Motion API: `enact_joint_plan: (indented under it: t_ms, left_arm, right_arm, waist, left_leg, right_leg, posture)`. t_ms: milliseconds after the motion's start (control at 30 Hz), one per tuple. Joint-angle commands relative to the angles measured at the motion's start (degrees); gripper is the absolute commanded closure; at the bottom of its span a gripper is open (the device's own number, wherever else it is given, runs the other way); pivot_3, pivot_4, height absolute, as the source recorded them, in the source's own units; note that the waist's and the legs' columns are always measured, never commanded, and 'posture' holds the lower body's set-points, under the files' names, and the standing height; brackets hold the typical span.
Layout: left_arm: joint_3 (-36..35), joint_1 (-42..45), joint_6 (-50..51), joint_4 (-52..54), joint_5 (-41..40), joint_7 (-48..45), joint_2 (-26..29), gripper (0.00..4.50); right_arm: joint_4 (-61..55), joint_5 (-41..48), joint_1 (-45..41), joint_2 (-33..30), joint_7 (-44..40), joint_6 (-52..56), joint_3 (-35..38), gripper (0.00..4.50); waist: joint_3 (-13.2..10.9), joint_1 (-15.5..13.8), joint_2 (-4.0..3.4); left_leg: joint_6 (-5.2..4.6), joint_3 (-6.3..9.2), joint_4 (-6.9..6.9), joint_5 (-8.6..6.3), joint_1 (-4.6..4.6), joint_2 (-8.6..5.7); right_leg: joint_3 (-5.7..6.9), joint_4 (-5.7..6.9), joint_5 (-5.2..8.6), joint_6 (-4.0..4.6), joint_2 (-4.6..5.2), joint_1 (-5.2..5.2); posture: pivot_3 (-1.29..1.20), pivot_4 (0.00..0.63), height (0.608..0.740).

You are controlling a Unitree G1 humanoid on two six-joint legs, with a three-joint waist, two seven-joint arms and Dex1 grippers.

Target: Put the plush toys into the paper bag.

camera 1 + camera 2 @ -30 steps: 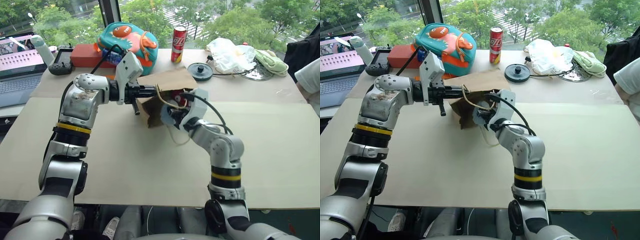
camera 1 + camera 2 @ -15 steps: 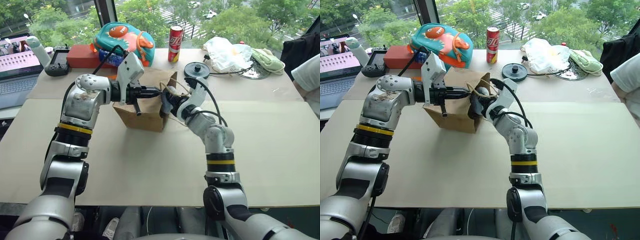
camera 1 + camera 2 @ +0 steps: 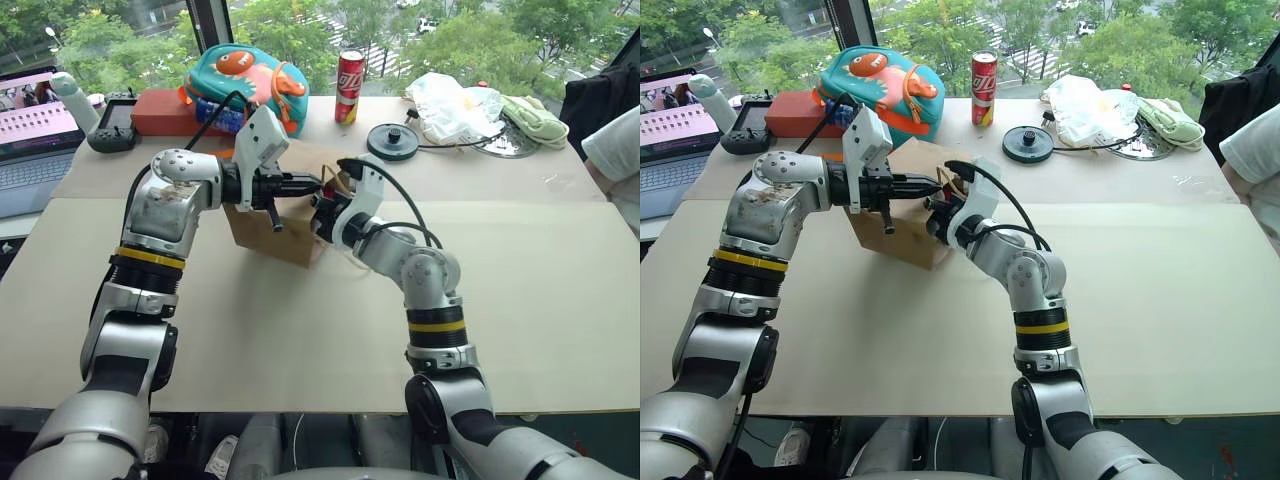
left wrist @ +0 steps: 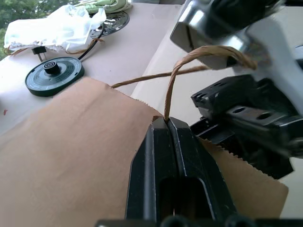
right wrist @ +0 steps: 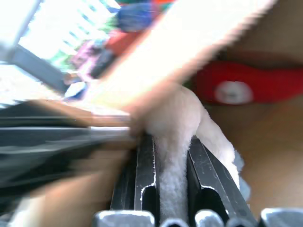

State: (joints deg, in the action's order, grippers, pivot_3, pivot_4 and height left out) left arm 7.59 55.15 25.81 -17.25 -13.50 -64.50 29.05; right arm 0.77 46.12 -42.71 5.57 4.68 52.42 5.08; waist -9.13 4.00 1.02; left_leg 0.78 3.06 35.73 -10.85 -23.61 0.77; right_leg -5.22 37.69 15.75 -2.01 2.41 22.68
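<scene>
The plain brown kraft paper bag (image 3: 268, 228) lies on the pale desk (image 3: 300, 330), in the middle of it and toward the far side, its mouth turned to the right and its top edge raised. The left gripper (image 4: 166, 124) has its black fingers pressed together on the bag's upper rim, right where a thin beige twine handle (image 4: 189, 61) rises from the paper; the handle arches up and away toward the right arm. The right gripper (image 5: 173, 142) sits at the bag's mouth, coming in from the right, and its fingers are clamped on a small pale grey plush toy (image 5: 177, 118), which bulges out between and past them. Just beyond that toy, inside the brown paper walls, lies the red plush toy (image 5: 246, 82) (a white spot shows on it, its leafy top is not clear).

Behind the bag, at the far side of the desk, rests a large teal and orange backpack (image 3: 245, 80), with a red soda can (image 3: 350, 73) standing upright to its right. Further right are a round black disc (image 3: 391, 142) and a crumpled white plastic bag (image 3: 452, 105). A laptop (image 3: 35, 140) sits at the far left.
</scene>
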Motion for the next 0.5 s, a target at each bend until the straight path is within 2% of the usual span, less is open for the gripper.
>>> enact_joint_plan:
  t_ms: [33, 367, 433, 500]
  left_arm:
    - [-0.22, 0.27, -0.75, 1.18, -0.12, -0.16, 0.11, 4.5]
    - [-0.35, 0.15, 0.93, 3.15, -1.49, -1.56, -0.14, 4.5]
    - [-0.42, 0.28, 0.97, 3.06, -1.38, -1.61, -0.15, 4.5]
    - [-0.44, 0.33, 1.01, 3.09, -1.32, -1.63, -0.17, 4.5]
  right_arm:
    - [-3.79, 2.18, 0.33, 5.33, -0.11, 0.04, -0.85, 4.18]
    - [1.81, -1.09, -0.44, 7.02, 0.46, -3.77, -4.14, 4.18]
    - [1.95, -0.82, -0.17, 6.96, 0.33, -3.78, -4.58, 3.29]
    - [1.7, -0.77, 0.07, 6.62, 0.22, -3.78, -5.07, 2.76]
  waist:
    - [0.0, -0.01, 0.0]
    - [0.0, 0.02, 0.0]
    - [0.0, 0.02, 0.0]
    - [0.0, 0.01, 0.0]
  left_leg:
    - [0.0, -0.01, 0.0, 0.0, 0.0, 0.0]
    - [0.0, -0.01, 0.0, 0.0, -0.02, 0.0]
    - [0.0, -0.01, 0.0, 0.0, -0.02, 0.0]
    - [0.0, -0.01, 0.0, 0.0, -0.03, 0.0]
  right_leg:
    - [-0.01, 0.0, 0.0, 0.0, 0.0, 0.0]
    - [0.0, -0.01, 0.0, 0.0, 0.0, 0.03]
    - [0.0, 0.0, 0.0, 0.0, 0.0, 0.03]
    - [0.0, -0.01, 0.0, 0.0, 0.0, 0.03]
  posture:
    - [0.0, 0.15, 0.739]
    - [0.0, 0.15, 0.739]
    - [0.0, 0.15, 0.739]
    - [0.0, 0.15, 0.739]
